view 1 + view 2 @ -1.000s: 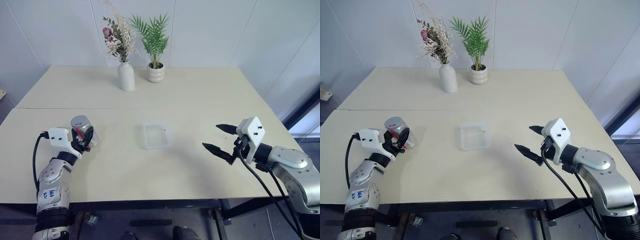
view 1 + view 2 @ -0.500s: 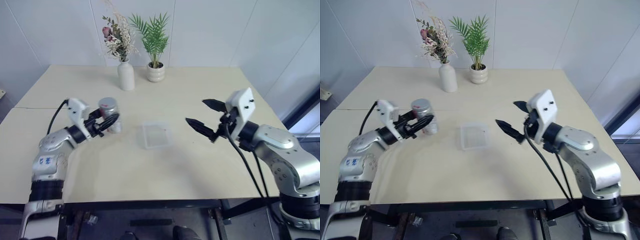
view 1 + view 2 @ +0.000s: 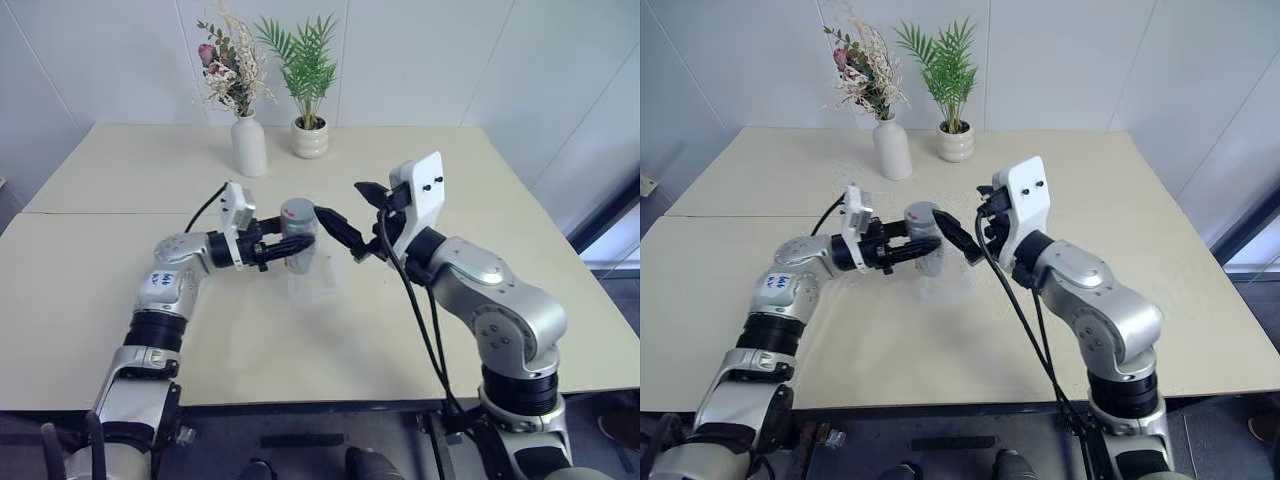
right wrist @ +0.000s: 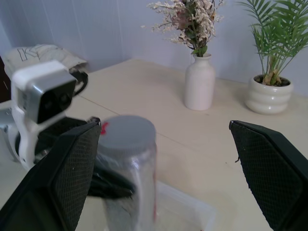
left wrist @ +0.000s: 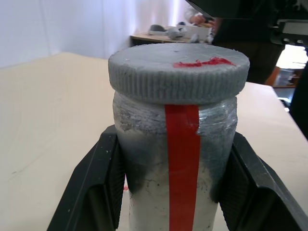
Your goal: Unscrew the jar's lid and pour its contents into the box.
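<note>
My left gripper (image 3: 288, 243) is shut on the jar (image 3: 298, 240) and holds it upright, its black fingers (image 5: 98, 185) clamping the silvery body on both sides of a red stripe. The grey lid (image 5: 179, 72) sits on the jar and has a red smear on top. The jar hangs just above the clear box (image 3: 332, 288) at the table's middle. My right gripper (image 3: 352, 212) is open, right beside the lid, one finger (image 4: 65, 175) close to the jar and the other farther off. The contents cannot be made out.
A white vase with dried flowers (image 3: 249, 146) and a ribbed white pot with a green plant (image 3: 309, 139) stand at the back of the beige table (image 3: 120, 300). Cables run along both arms.
The left gripper has carried the jar right and up from the table's left side to over the box. The right gripper, still open, has swung left and up to the jar.
</note>
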`<action>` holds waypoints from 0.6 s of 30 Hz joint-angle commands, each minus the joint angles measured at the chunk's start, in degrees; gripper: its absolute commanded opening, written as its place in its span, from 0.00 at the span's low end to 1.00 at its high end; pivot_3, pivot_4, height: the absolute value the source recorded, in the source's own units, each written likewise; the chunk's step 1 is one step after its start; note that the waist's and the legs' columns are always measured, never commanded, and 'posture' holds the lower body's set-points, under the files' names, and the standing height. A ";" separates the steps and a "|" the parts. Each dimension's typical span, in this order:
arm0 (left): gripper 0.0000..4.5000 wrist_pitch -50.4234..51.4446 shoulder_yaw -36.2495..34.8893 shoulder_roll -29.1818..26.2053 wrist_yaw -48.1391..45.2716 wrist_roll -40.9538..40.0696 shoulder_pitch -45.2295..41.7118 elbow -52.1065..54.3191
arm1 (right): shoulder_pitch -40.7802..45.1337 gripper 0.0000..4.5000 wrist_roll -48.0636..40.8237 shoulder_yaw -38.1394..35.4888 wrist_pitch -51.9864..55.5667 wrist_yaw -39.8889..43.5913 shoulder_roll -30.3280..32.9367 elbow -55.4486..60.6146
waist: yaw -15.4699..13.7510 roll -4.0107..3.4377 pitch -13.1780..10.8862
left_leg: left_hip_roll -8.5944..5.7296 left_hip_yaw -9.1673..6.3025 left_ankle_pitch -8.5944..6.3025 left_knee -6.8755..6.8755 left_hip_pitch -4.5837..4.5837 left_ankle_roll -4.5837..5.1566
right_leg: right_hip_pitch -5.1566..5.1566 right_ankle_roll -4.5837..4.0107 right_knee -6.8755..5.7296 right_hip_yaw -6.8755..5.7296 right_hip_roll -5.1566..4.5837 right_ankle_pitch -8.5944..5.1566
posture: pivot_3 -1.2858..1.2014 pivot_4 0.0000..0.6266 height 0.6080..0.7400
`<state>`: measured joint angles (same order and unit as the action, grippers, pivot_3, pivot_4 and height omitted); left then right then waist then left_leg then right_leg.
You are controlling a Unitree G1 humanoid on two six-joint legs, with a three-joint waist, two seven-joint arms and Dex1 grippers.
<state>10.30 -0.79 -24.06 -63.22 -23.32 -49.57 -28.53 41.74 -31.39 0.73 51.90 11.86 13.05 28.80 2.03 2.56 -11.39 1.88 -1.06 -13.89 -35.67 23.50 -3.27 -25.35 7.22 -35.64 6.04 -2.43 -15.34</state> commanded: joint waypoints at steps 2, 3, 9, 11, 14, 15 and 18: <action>0.47 -2.78 -0.11 2.15 -1.88 0.19 -3.59 -0.94 | 1.14 1.00 1.08 0.99 -0.61 -1.81 -1.64 0.78 | -0.01 0.00 0.00 | 0.00 -0.01 0.00 -0.12 0.00 0.01 | 0.00 -0.01 -0.01 0.00 0.02 -0.01 | 0.52 0.24 1.00; 0.47 -3.13 -0.01 2.64 -2.08 0.40 -4.01 -1.42 | 1.35 1.00 1.17 1.15 -0.87 -1.96 -1.97 0.58 | 0.01 0.00 0.00 | 0.00 -0.01 0.00 -0.20 0.00 0.01 | 0.00 -0.01 -0.06 0.01 0.02 -0.01 | 0.52 0.24 1.00; 0.47 -5.29 0.03 4.60 -2.64 1.65 -5.88 -4.16 | 1.99 1.00 2.24 2.19 -1.24 -1.47 -2.24 -1.03 | 0.23 0.00 0.00 | -0.02 0.00 0.03 -0.39 -0.02 0.06 | 0.02 0.03 -0.24 0.07 0.04 0.02 | 0.52 0.24 1.00; 0.47 -6.23 0.16 5.31 -2.77 1.99 -6.53 -4.74 | 2.15 1.00 3.13 3.09 -2.05 -0.86 -1.92 -2.08 | 0.28 0.00 0.00 | -0.02 -0.01 0.04 -0.38 -0.03 0.07 | 0.02 0.03 -0.27 0.07 0.05 0.02 | 0.52 0.24 1.00; 0.47 -6.49 0.38 5.71 -3.62 2.22 -6.71 -4.63 | 2.58 1.00 4.35 3.62 -2.87 -0.33 -1.93 -3.64 | 0.56 0.00 0.00 | -0.02 -0.01 0.04 -0.38 -0.02 0.07 | 0.02 0.03 -0.25 0.08 0.05 0.02 | 0.52 0.24 1.00; 0.47 -6.53 0.39 5.79 -3.74 2.30 -6.78 -4.73 | 2.71 1.00 4.66 3.72 -3.06 -0.13 -1.90 -4.04 | 0.70 0.00 0.00 | -0.02 -0.01 0.04 -0.37 -0.01 0.07 | 0.02 0.04 -0.25 0.08 0.05 0.02 | 0.52 0.24 1.00; 0.47 -6.72 0.56 5.90 -4.11 2.64 -6.90 -4.87 | 2.96 1.00 5.44 4.09 -3.67 0.57 -1.89 -4.68 | 1.08 0.00 0.00 | -0.02 -0.01 0.04 -0.36 -0.01 0.07 | 0.02 0.04 -0.24 0.09 0.05 0.02 | 0.52 0.24 1.00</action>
<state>4.64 -0.03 -18.36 -66.82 -20.74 -53.92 -34.36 43.51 -26.30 4.57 49.88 11.70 10.93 22.99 3.10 2.56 -11.39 1.85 -1.07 -13.86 -36.02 23.49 -3.20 -25.34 7.27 -35.89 6.13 -2.38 -15.31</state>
